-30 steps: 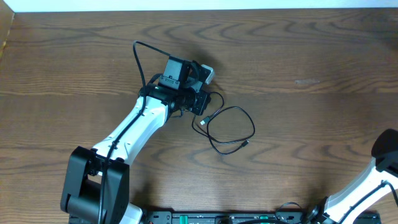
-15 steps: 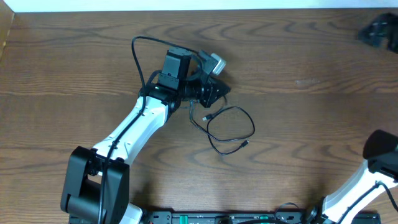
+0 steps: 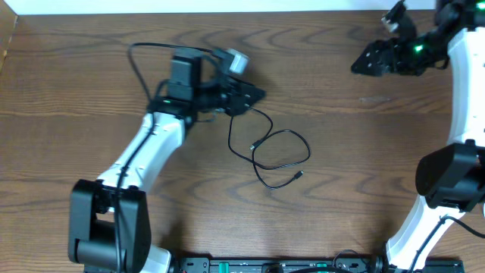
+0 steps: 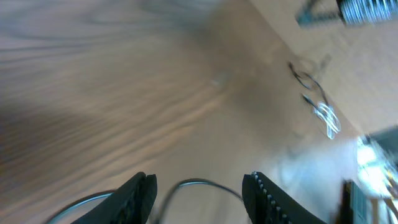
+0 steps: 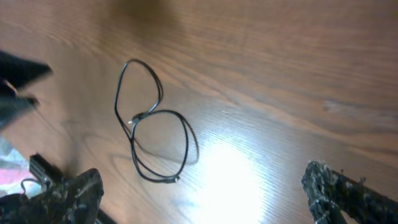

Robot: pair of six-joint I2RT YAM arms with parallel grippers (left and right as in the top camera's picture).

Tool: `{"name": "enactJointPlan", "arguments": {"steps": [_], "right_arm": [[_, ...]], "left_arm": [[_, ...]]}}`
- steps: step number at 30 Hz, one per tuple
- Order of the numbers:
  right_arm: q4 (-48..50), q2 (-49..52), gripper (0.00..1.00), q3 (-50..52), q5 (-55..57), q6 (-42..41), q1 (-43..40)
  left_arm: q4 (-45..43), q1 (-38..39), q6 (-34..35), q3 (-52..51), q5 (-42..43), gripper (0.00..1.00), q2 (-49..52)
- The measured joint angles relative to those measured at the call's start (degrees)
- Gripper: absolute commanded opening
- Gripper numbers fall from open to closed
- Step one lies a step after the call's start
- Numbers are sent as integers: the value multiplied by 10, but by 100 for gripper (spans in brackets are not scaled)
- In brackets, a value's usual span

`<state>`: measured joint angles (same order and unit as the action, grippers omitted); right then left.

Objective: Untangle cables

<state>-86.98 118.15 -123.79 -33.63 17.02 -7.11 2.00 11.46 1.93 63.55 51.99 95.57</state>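
The cables [image 3: 308, 154] are seen lying flat on the wooden table [image 3: 364, 189], a thin black cord thrown into soft, rounded loops. In the overhead view the long axis is laid on a slant, from one loop at the upper left down to another at the lower right. A small plug [image 3: 301, 175] is pointed out from that lower-right end. From the right wrist camera the shape is read as a loose figure-eight, dark and smooth against the brown grain.

Just off the cables' upper-left loop, the left gripper [image 3: 244, 94] is found. Its ridged black jaws are parted, and a thin blurred arc of cord is framed in the gap without being pinched.

Well away from the cables, up and to the right, the right gripper [image 3: 373, 61] is held with its jaws spread wide.
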Motion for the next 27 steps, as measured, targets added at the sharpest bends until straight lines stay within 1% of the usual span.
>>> {"name": "enactJointPlan", "arguments": {"steps": [3, 5, 7, 10, 16, 17, 18, 20, 27], "right_arm": [[4, 0, 99, 34, 6, 0, 18], [11, 0, 99, 54, 18, -8, 33], [24, 0, 99, 72, 40, -30, 48], [51, 0, 99, 102, 97, -95, 75], [123, 0, 99, 176, 203, -229, 130], [133, 0, 99, 189, 218, -249, 141], [143, 0, 99, 201, 234, -268, 152], [162, 0, 99, 225, 261, -303, 177], [216, 0, 99, 280, 331, -384, 257]], "left_arm": [[20, -48, 7, 0, -1, 52, 0], [38, -79, 9, 0, -2, 56, 0], [54, -103, 10, 0, -4, 61, 0], [81, -126, 8, 0, -16, 64, 0], [134, -133, -13, 0, -70, 68, 0], [139, -133, -19, 0, -76, 74, 0], [145, -133, -24, 0, -81, 76, 0], [162, -133, -30, 0, -96, 86, 0], [204, -132, -41, 0, -172, 87, -12]]}}
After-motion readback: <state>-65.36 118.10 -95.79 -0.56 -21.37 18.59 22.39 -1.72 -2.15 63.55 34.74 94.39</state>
